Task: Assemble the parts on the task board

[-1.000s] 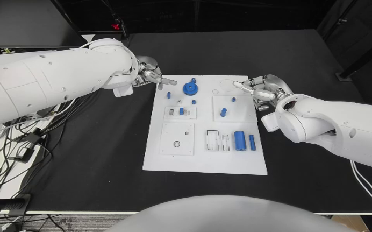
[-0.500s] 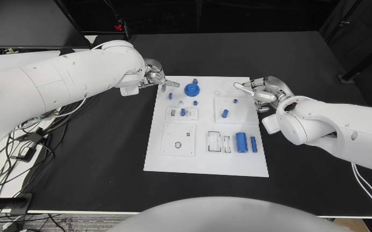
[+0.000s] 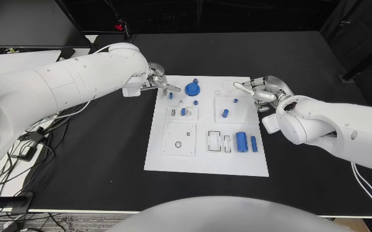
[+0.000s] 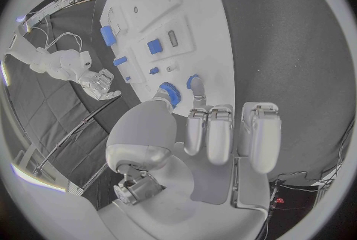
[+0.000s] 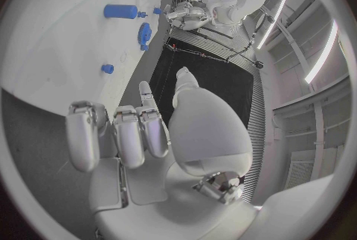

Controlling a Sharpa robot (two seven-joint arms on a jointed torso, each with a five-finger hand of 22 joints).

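Observation:
The white task board (image 3: 205,162) lies in the middle of the black table. A blue gear (image 3: 191,89) stands near its far edge, with small blue pegs (image 3: 182,111) around it. A blue cylinder (image 3: 241,141) and a thin blue bar (image 3: 252,143) lie at the near right. My left hand (image 3: 159,81) hovers at the board's far left corner, fingers stretched toward the gear (image 4: 171,95), and holds nothing. My right hand (image 3: 259,89) rests at the board's far right edge with its fingers extended and nothing in them. The right wrist view shows the cylinder (image 5: 119,11) and gear (image 5: 144,33).
Cables lie off the table's left edge (image 3: 27,140). A white raised block with a hole (image 3: 178,138) and two slotted frames (image 3: 219,140) sit on the near half of the board. Bare black table surrounds the board.
My left hand has moved a little right and nearer, over the board's far left corner, as the arm turned. The right hand has stayed put.

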